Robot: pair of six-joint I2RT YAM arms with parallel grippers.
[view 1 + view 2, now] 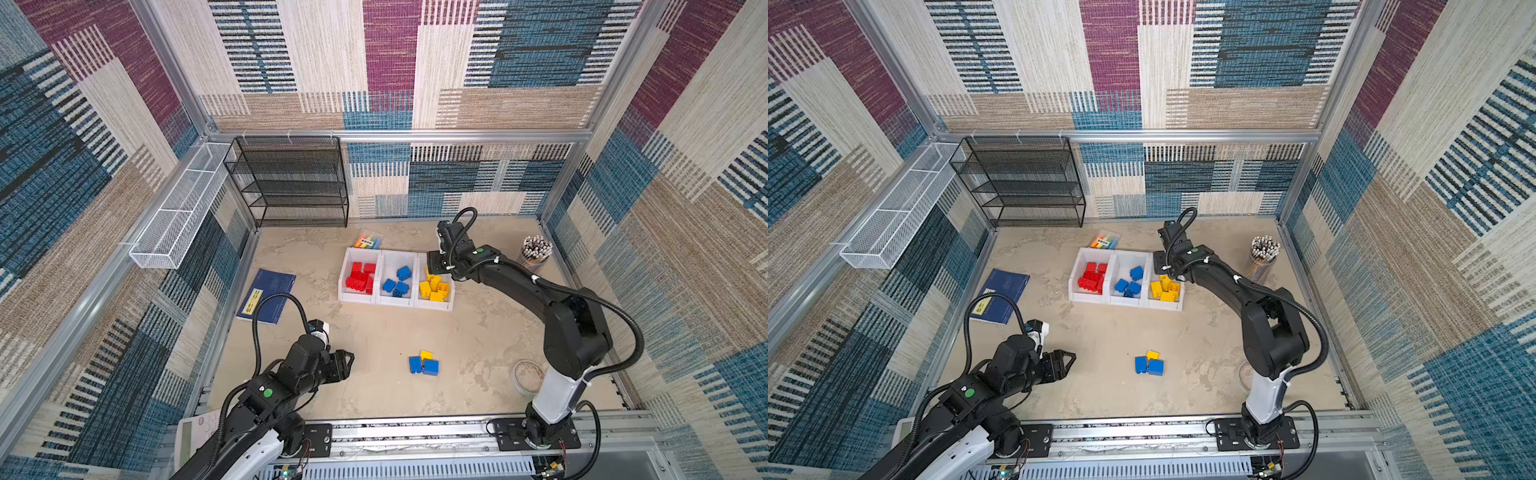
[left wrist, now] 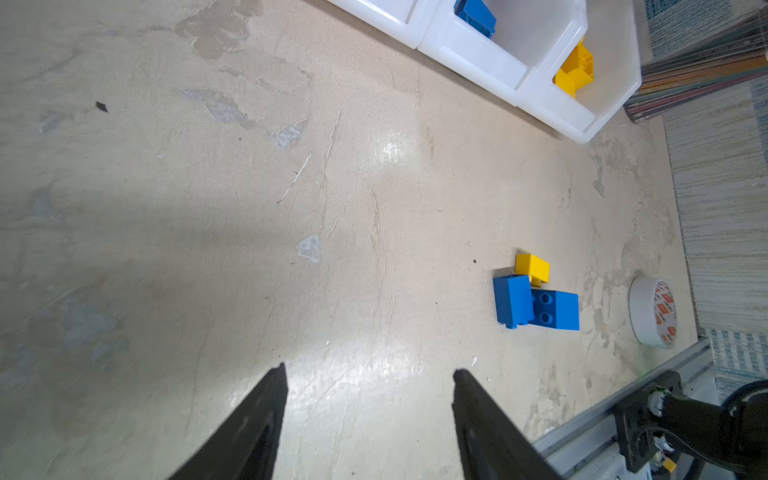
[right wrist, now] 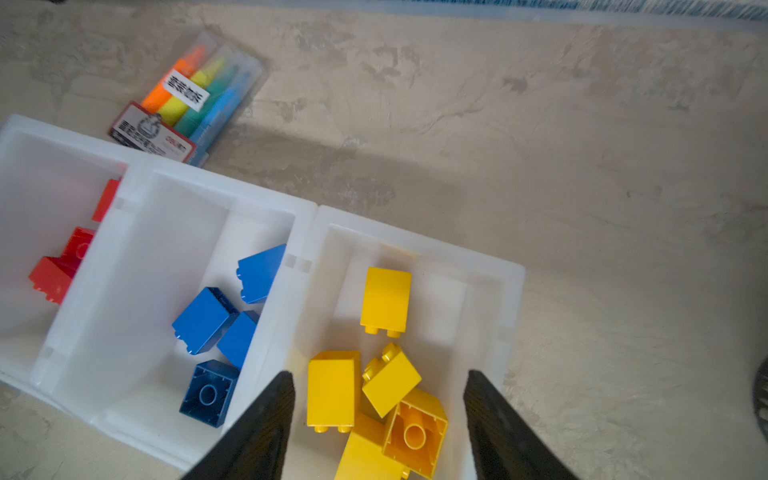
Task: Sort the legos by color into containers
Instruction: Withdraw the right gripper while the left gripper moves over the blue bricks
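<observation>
Legos (image 3: pixel 388 384) in yellow are lying in the container (image 3: pixel 482 299) right under your right gripper (image 3: pixel 379 373), whose fingers (image 3: pixel 266 424) are standing apart, gripping nothing. Your left gripper (image 2: pixel 369 368) is gaping likewise, empty, with three loose bricks (image 2: pixel 536 299) sitting well beyond its tips. Only the right wrist view is showing the right fingers' gap; both top views are hiding it.

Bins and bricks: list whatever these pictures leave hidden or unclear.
- Yellow bin, both top views: far end hidden under the right tool.
- Red bin, right wrist view: cut off by the frame edge; brick count unclear.
- Loose yellow brick, left wrist view: partly hidden behind a blue brick.
</observation>
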